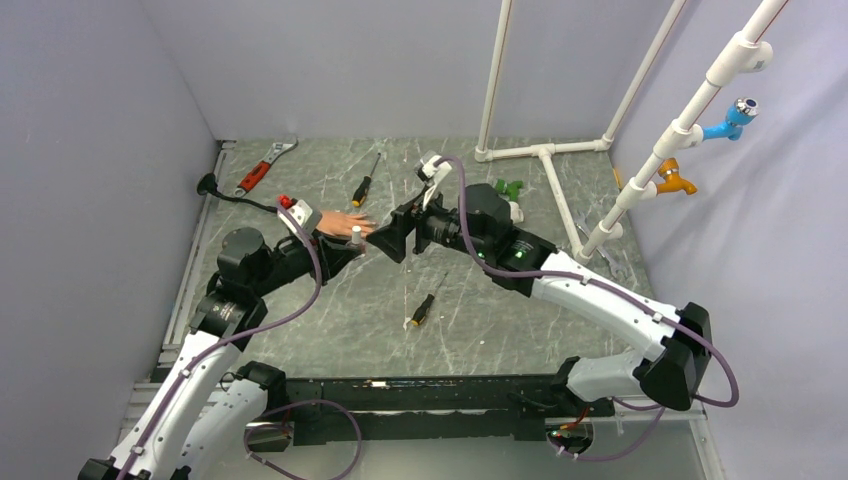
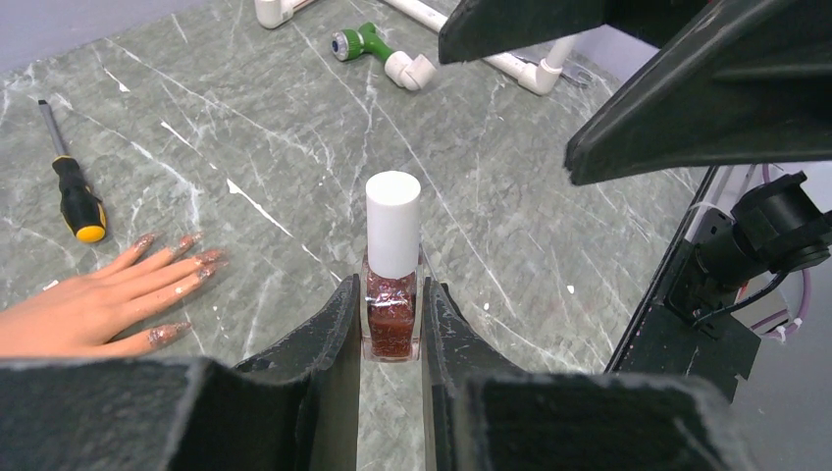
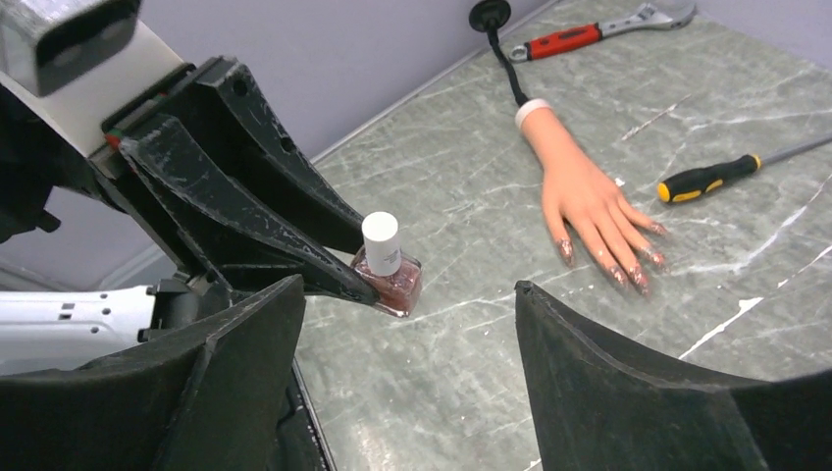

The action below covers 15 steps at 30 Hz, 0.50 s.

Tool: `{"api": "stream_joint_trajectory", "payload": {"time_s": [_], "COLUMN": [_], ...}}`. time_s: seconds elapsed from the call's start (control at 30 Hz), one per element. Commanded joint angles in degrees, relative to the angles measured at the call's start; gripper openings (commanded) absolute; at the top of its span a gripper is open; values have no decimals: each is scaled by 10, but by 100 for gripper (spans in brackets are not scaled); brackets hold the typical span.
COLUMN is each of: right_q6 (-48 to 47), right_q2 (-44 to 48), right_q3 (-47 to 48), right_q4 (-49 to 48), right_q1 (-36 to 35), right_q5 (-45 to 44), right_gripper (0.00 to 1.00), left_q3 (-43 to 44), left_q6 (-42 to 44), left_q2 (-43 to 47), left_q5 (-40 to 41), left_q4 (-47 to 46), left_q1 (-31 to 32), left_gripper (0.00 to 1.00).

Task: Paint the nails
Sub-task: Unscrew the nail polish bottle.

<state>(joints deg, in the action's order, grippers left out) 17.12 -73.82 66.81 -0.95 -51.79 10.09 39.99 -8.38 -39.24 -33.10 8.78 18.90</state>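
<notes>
Plain pale grey walls (image 1: 350,60) close in three sides, evenly lit; a grey-green marbled tabletop (image 1: 500,330) veined white; white pipes (image 1: 545,152) stand back right, carrying a blue fitting (image 1: 728,122) and an orange fitting (image 1: 672,181)

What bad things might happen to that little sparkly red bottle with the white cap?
The left jaws pinch only the glass body of the sparkly red polish bottle, so twisting its white cap might slip or tip it. The open right jaws, not yet around the cap, may bump it. A spill could reach the flesh-coloured rubber hand nearby.
</notes>
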Motion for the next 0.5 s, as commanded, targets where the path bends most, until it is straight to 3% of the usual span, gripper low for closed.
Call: {"api": "stream_joint_trajectory", "payload": {"time_s": [0.0,0.47], "right_q6": [4,7], "right_q2": [-15,-74], "right_q3": [27,79], "right_q4": [4,7], "right_q1": [-3,-20], "right_q5": [-4,28], "right_gripper": [78,69], "left_q3": [26,32], "left_q6": [3,-1], "left_q2": [2,-8], "left_q5": [6,5], "left_q4": [-7,0], "left_q1": [-3,-4], "left_gripper": [0,0]}}
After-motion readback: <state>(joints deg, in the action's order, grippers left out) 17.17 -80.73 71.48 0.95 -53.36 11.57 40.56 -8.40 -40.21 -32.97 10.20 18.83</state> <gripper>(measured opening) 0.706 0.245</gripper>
